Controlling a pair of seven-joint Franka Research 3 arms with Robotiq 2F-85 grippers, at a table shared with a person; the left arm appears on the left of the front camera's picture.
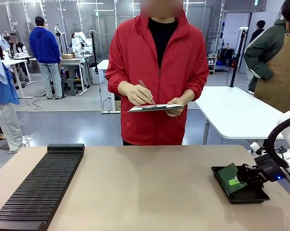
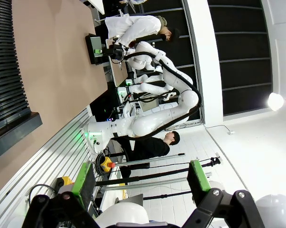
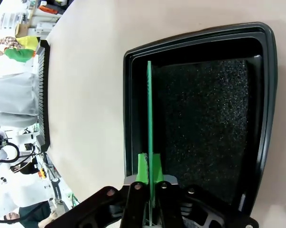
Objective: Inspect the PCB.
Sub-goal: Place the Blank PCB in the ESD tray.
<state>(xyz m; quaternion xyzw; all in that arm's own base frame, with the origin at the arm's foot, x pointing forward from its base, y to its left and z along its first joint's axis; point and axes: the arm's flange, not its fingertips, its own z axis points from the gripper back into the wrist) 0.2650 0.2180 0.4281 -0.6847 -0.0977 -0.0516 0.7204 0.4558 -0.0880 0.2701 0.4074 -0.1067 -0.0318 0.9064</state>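
The black tray [image 1: 240,194] at the robot's near right corner of the table [image 1: 149,187] serves as the landmark. Over it the right gripper [image 3: 150,183] has its green pads opening at the edge of the PCB [image 3: 149,128]. The right wrist view shows the board edge-on as a thin green line standing along the tray's inner wall, above the black foam lining [image 3: 204,128]. In the front view the PCB [image 1: 231,177] leans over the tray's left half with the gripper [image 1: 242,179] at its right edge. Judging by this, the pick is made and the board is being released back into the tray; whether its lower edge touches the foam is hard to make out.

Well to the left of the tray, the ribbed black rack [image 1: 39,185] lies along the table's left side. The left gripper [image 2: 142,183] hangs with its fingers spread wide and nothing between them, pointed away from the table toward the room.

Beyond the tray, across the table, the person in the red jacket [image 1: 157,72] holds a clipboard [image 1: 155,108] in one hand and a pen [image 1: 146,91] against it with the other, apparently noting something down. So the inspection looks underway, with recording in progress.

The board's faces and any parts on them cannot be read, and what is written on the clipboard is not visible.
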